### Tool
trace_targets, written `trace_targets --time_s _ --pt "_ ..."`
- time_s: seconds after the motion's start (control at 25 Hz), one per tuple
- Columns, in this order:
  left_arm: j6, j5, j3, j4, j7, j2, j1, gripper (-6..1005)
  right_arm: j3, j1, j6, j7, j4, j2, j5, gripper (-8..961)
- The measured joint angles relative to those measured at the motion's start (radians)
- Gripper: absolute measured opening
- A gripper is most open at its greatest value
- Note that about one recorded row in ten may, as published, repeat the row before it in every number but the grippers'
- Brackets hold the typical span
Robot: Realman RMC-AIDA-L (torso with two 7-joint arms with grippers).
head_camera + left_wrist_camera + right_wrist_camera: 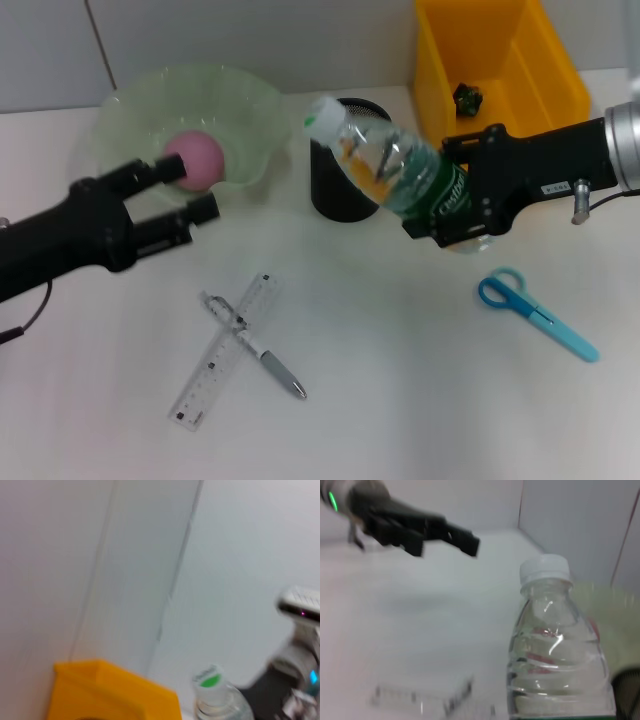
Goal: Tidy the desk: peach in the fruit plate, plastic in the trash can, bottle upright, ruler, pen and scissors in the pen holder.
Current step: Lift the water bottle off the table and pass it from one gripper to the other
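Observation:
My right gripper (450, 192) is shut on the bottle (400, 165), held tilted above the desk (400, 380), cap toward the back left, in front of the black pen holder (340, 185). The wrist views show the bottle (555, 650) and its cap (209, 682) close up. The peach (197, 160) lies in the fruit plate (250, 110). My left gripper (190, 190) is open at the plate's near rim, one fingertip beside the peach. Ruler (225, 350) and pen (258, 347) lie crossed at the front. The scissors (535, 312) lie at the right.
The yellow trash can (540, 55) stands at the back right with a small dark crumpled piece (467, 97) inside. A wall runs along the desk's far edge. The left gripper (445, 532) shows far off in the right wrist view.

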Motion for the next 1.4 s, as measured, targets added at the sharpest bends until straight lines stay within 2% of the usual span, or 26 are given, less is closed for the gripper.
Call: trace_targets --time_s 0.12,0.16,0.24,0.36,0.56,0.96,1.4 --pt "0.002 -0.08 -0.01 -0.055 0.011 0.0 0.002 825 0.006 -0.023 0.002 -0.065 0.055 0.003 0.124 787" --pt "0.006 -0.108 -0.011 -0.073 0.015 -0.001 0.002 825 0.005 -0.029 0.002 -0.111 0.111 0.008 0.209 787" --pt "0.012 -0.132 -0.011 -0.091 0.019 -0.002 0.001 825 0.004 -0.03 0.001 -0.133 0.14 0.01 0.247 788" --pt "0.066 -0.212 -0.004 -0.182 0.075 -0.006 -0.017 825 -0.006 -0.022 0.0 -0.2 0.237 0.021 0.347 788" --pt "0.092 -0.22 -0.003 -0.201 0.087 -0.009 -0.036 825 -0.04 0.0 0.0 -0.237 0.322 0.025 0.41 789" --pt "0.132 -0.229 -0.001 -0.273 0.173 -0.011 -0.092 824 -0.074 0.056 -0.001 -0.285 0.445 0.03 0.438 791" --pt "0.132 -0.225 -0.001 -0.285 0.204 -0.012 -0.11 824 -0.133 0.088 0.025 -0.289 0.479 0.03 0.439 793"
